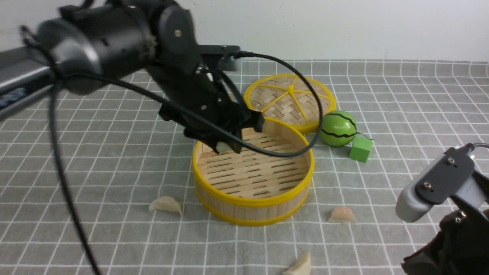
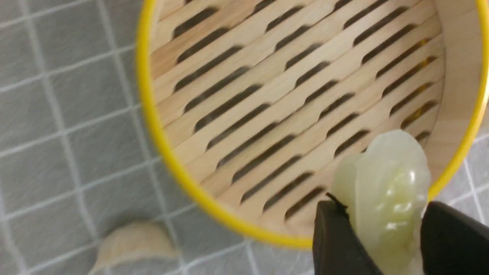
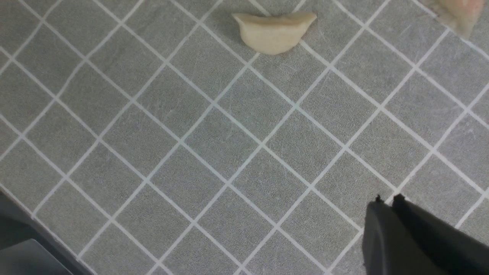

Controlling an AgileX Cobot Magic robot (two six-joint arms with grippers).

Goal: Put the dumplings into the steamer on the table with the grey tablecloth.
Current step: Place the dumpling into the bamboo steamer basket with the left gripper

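The bamboo steamer [image 1: 252,200] stands mid-table on the grey tablecloth [image 1: 114,160]; its slatted floor is bare. My left gripper [image 1: 229,147] hangs over the steamer's back-left rim. In the left wrist view it [image 2: 382,206] is shut on a pale glossy dumpling [image 2: 386,183] above the steamer's wall [image 2: 153,114]. Three dumplings lie on the cloth: one front-left [image 1: 165,204], a pinkish one front-right [image 1: 342,215], one at the front edge [image 1: 300,265]. My right gripper [image 3: 387,199] is shut and empty, above bare cloth near a dumpling [image 3: 273,32].
The flat woven yellow-rimmed lid [image 1: 290,101] lies behind the steamer. A green striped melon toy [image 1: 338,128] and a green cube [image 1: 360,149] sit right of it. My right arm's wrist [image 1: 439,183] is at the front right. The left arm's cable [image 1: 65,183] hangs at the left.
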